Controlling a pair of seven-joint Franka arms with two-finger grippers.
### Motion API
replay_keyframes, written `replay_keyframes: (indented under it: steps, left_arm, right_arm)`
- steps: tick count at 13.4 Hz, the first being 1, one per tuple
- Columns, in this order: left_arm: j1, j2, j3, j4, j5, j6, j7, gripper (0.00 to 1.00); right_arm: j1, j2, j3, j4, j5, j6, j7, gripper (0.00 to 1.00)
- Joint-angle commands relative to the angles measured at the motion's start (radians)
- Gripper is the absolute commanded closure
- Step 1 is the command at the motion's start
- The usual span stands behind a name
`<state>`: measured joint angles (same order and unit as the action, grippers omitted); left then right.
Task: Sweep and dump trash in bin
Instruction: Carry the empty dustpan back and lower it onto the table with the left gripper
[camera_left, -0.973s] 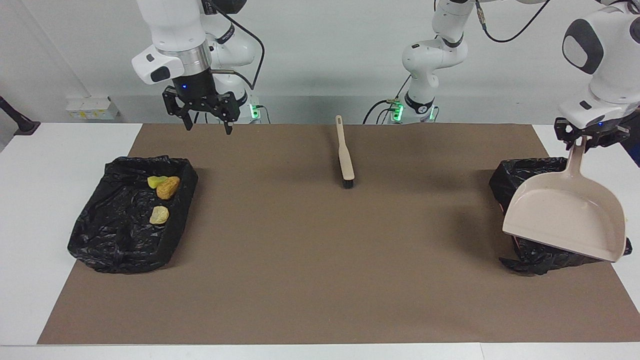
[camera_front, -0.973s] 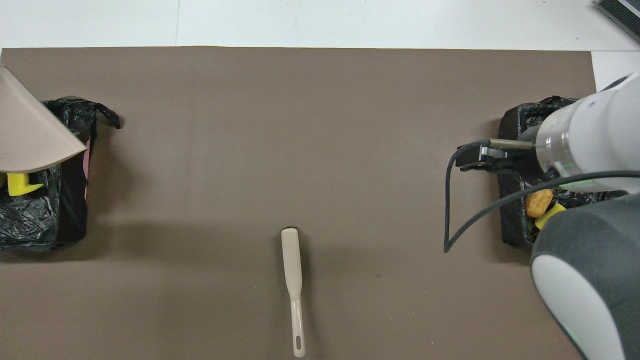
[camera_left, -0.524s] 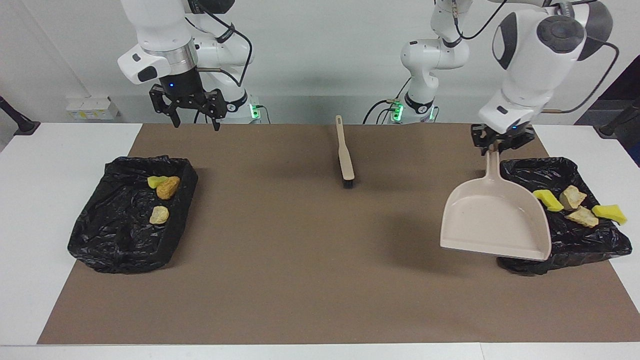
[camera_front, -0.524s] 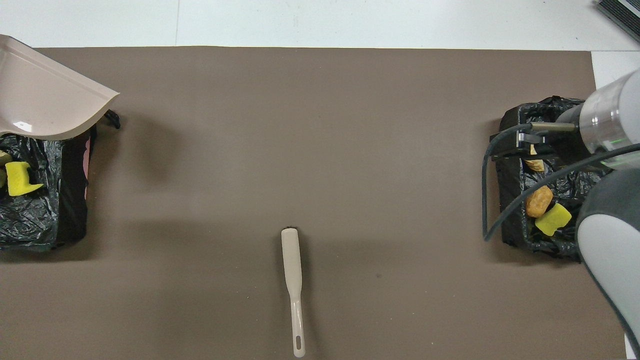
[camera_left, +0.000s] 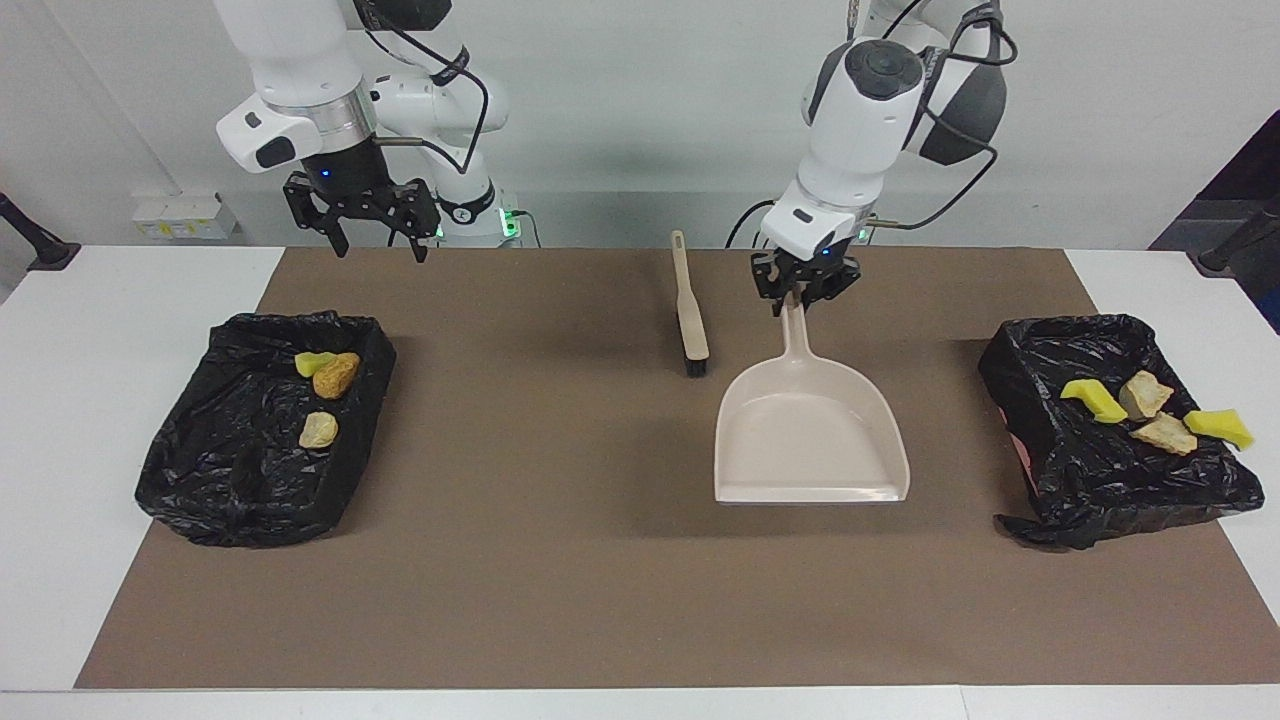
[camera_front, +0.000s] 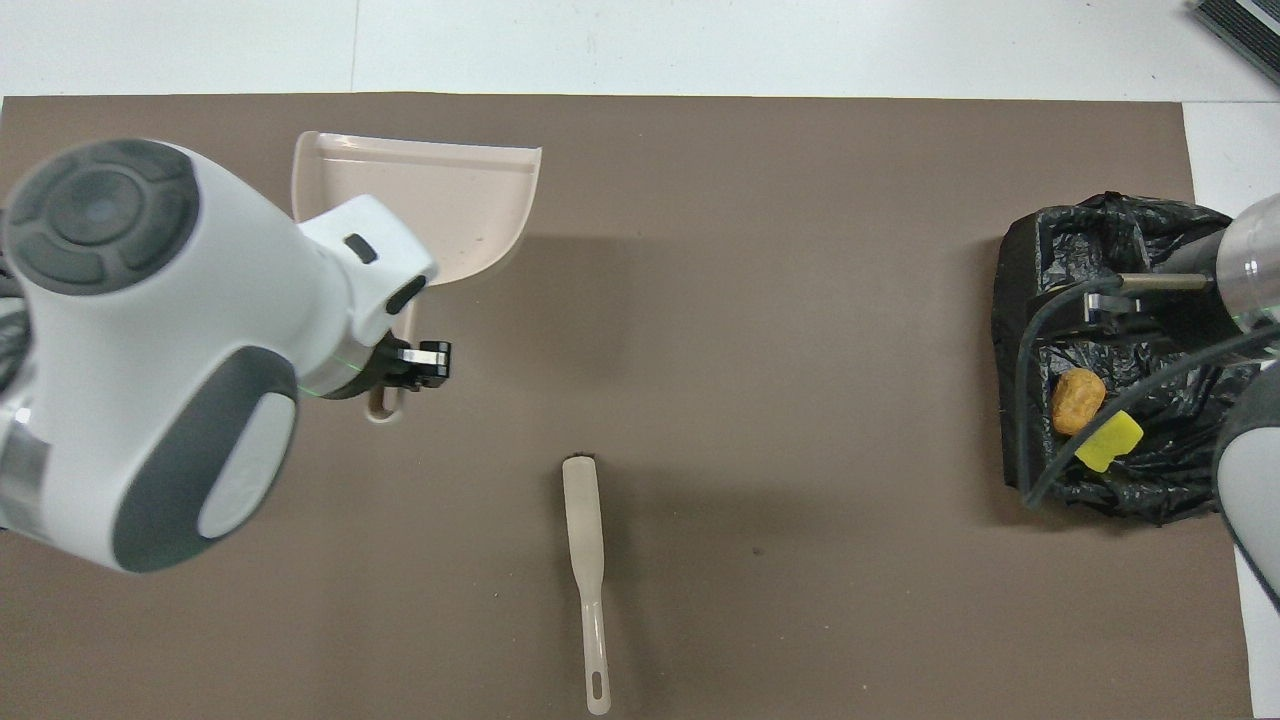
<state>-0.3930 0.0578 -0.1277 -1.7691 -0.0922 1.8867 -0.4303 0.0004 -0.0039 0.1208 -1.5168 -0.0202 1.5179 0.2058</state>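
Since the earlier frame our left gripper (camera_left: 803, 290) has carried the dustpan (camera_left: 810, 430) away from the bin at the left arm's end (camera_left: 1100, 470) toward the middle of the brown mat (camera_left: 560, 560), and it keeps the handle clamped while the empty pan hangs high over the mat, just beside the brush (camera_left: 689, 320). Our right gripper (camera_left: 362, 222) waits in the air with its fingers spread wide, over the mat's edge near the other bin (camera_left: 240, 480). We see the trash lying in both bins, four scraps (camera_left: 1150, 410) at the left arm's end and three scraps (camera_left: 325, 390) at the right arm's end, well apart from the pan.
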Motion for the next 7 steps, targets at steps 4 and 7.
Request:
replay_keyframes:
  steps: [4,7]
  left_arm:
    - [-0.118,0.125,0.022,-0.035,-0.026,0.242,-0.237,1.0]
    - [-0.168,0.201,0.02,-0.039,0.025,0.337,-0.289,1.0]
  right_arm:
    - [-0.02,-0.022,0.007,-0.026,0.04,0.019,-0.017,0.0]
    - [-0.02,-0.022,0.007,-0.028,0.04,0.022,-0.016,0.0]
